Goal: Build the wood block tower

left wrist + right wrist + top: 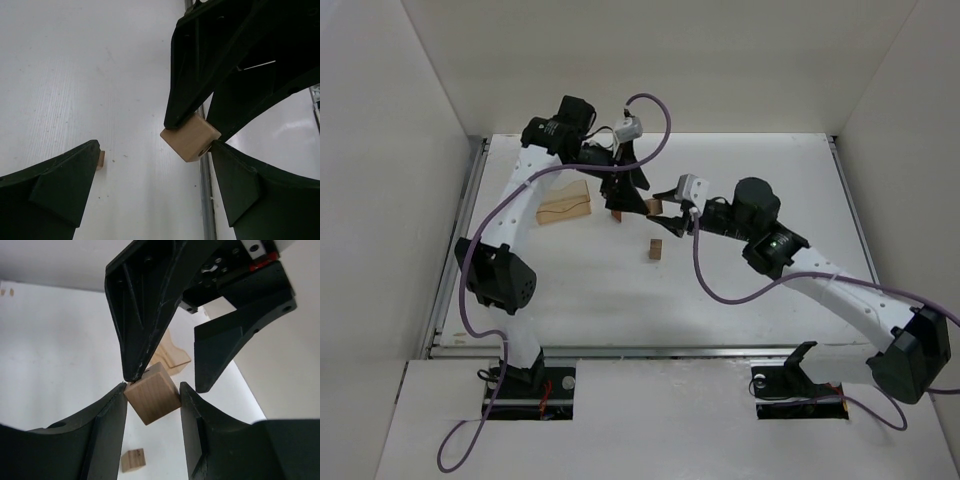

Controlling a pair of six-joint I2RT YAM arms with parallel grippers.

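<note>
Found, closest to the lens in the right wrist view, the right gripper (152, 390) closed on a tan cube (151, 400), fingers (107, 430) pressing two opposite faces and holding it tilted, one corner down, above the white table (50, 350). Noted the left gripper (632, 203) reaching in from the far side with jaws spread wide and gripping nothing. Confirmed one of its fingertips (132, 367) touching the cube's upper edge, the other standing apart to the side. Located both grippers near the table's middle, towards the far wall, in the overhead view. Recorded a second small tan block (656, 249) lying loose on the table, nearer the arm bases than the cube and apart from it. Recorded a small brownish piece (618, 215) on the table just under the left gripper. Saw it in the left wrist view peeping out beside one finger, mostly hidden, shape not determinable. Logged a larger pale wooden slab (565, 206) lying flat to the left of the grippers, close beside the left arm. Saw cube, block and piece all separate from one another.
</note>
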